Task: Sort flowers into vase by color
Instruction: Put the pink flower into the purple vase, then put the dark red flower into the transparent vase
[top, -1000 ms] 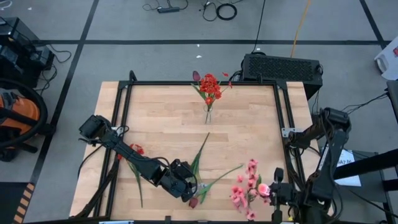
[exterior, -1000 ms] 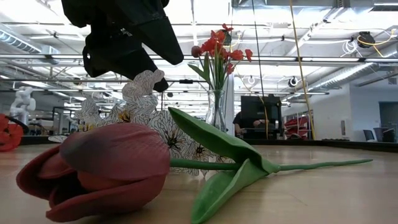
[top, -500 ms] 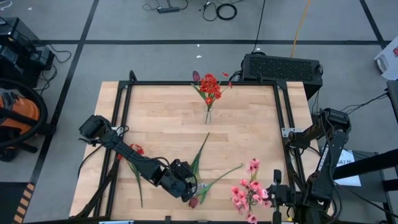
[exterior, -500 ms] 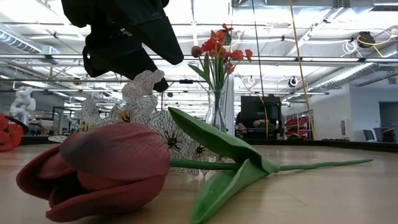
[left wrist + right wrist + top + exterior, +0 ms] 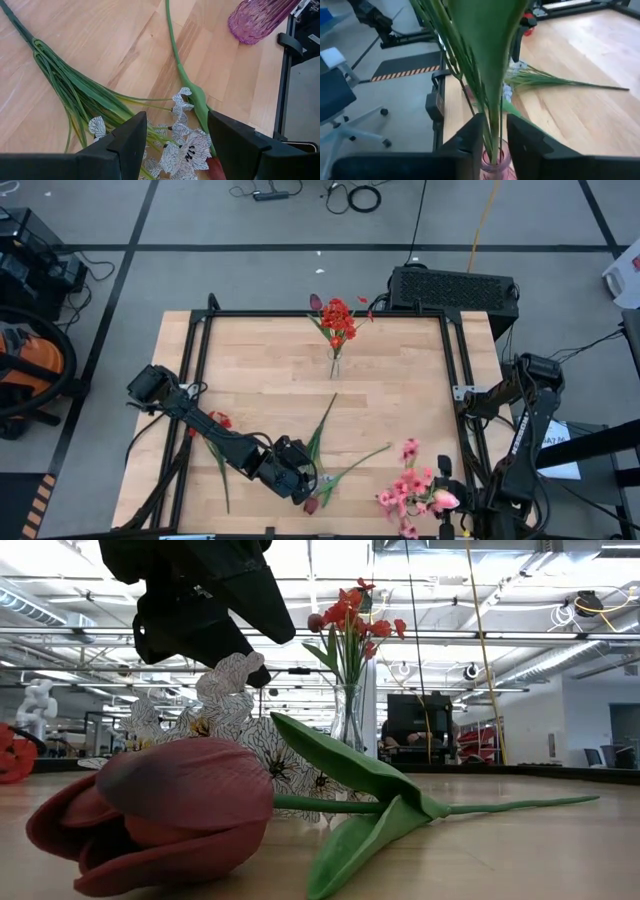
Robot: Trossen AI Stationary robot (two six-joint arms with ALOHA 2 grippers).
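Observation:
My right gripper (image 5: 445,488) (image 5: 495,120) stands at the table's near right corner, slightly open around the green stems of a pink sprig (image 5: 410,485). The stems' lower ends stand in a pink glass vase (image 5: 495,167), which also shows in the left wrist view (image 5: 260,15). My left gripper (image 5: 303,480) (image 5: 177,125) is open just above a pale white-grey spray (image 5: 187,150) that lies on the table; I see no touch. A maroon tulip (image 5: 160,815) (image 5: 312,505) lies beside the spray. A clear vase (image 5: 334,365) at the far middle holds red flowers (image 5: 338,320). My right gripper is opening, with the pink sprig's bundle of thin green stems (image 5: 492,132) loose between its two fingers, just above the pink vase's mouth. The fingers lie across the stems. The stems stand upright, with their lower ends inside the vase and the blossoms above the fingers.
A red sprig (image 5: 220,422) lies on the table's left side, beside my left arm. The spray's long green leaves (image 5: 65,85) and the tulip's stem (image 5: 355,462) stretch across the middle near part. A black frame (image 5: 330,312) rims the wooden table. A black box (image 5: 455,288) sits beyond the far right corner.
My right gripper has carried the pink sprig a little toward the table's near right corner, and the blossoms and the pink bud have shifted right and nearer.

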